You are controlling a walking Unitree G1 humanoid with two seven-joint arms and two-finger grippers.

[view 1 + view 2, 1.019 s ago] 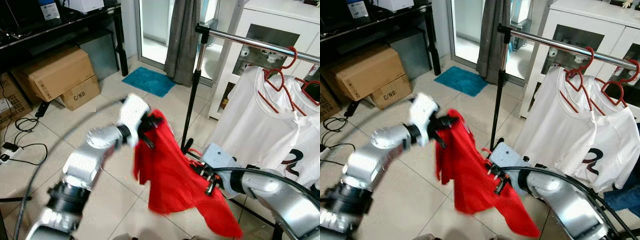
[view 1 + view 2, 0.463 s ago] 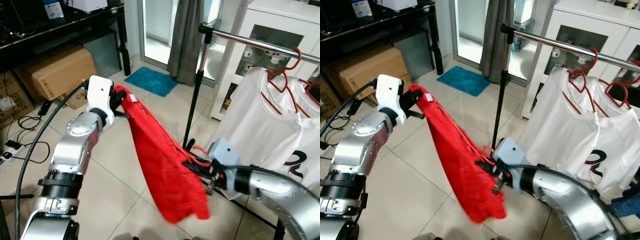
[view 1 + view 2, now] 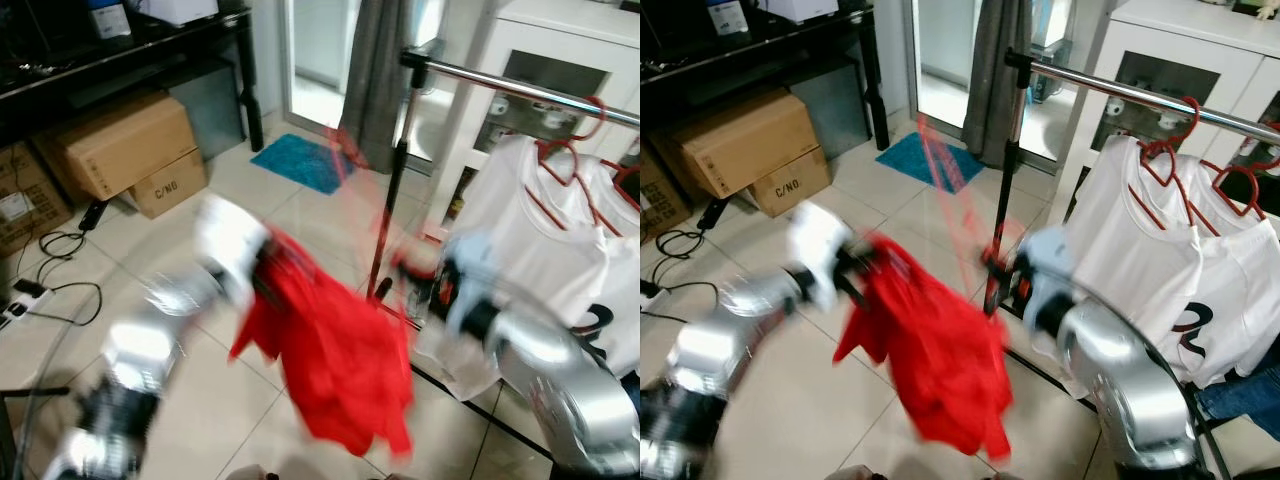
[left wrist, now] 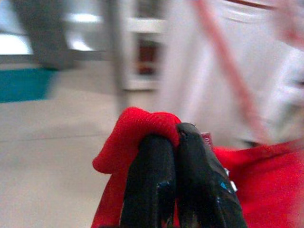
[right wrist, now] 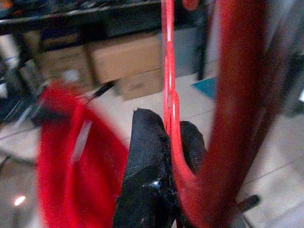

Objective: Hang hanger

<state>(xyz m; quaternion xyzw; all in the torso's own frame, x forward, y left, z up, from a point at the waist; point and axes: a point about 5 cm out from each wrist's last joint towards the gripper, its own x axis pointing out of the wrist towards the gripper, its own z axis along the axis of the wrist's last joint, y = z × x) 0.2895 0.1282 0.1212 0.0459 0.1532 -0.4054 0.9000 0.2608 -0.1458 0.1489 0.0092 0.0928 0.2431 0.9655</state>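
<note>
Tiled floor spreads beneath a metal clothes rail hung with white shirts, cardboard boxes off to the robot's left. Both arms are blurred. The left tool has its fingers pressed together on a fold of the red garment, which droops below and to the right of it. The right tool pinches the thin wire of the red hanger, which slants up and to the left from between its fingers, just beside the rail's upright post.
</note>
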